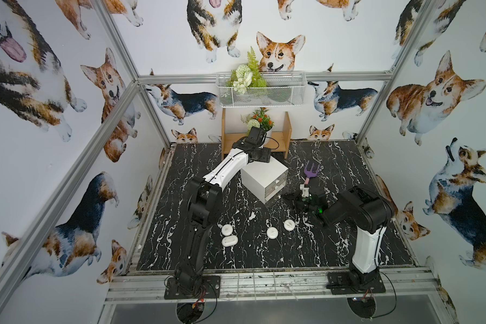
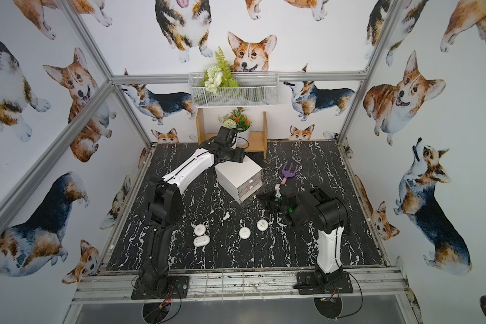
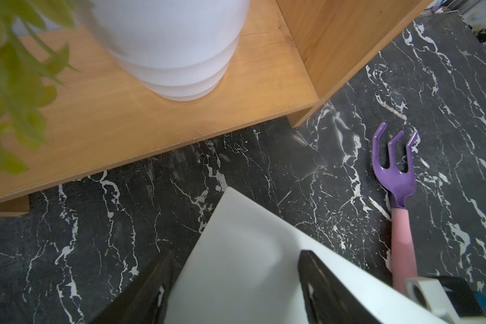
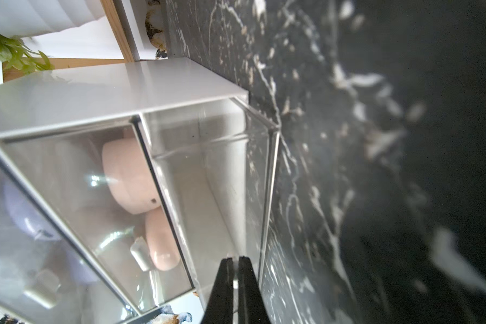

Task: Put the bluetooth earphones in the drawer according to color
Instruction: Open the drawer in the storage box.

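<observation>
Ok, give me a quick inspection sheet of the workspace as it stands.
Surface: black marble tabletop, nothing spilled seen.
Job's things: four white earphone cases loose near the front edge; drawer cabinet mid-table; pink cases in its middle drawer, a lilac case in the top one, bottom drawer looks empty.
Clutter: purple-and-pink toy fork beside the cabinet.
Grippers: left gripper open, astride the cabinet's back corner; right gripper shut at the bottom drawer's front.
Cables: loops at both arm bases, off the tabletop.
Surroundings: wooden shelf with potted plant, wire basket above, corgi-print walls.
</observation>
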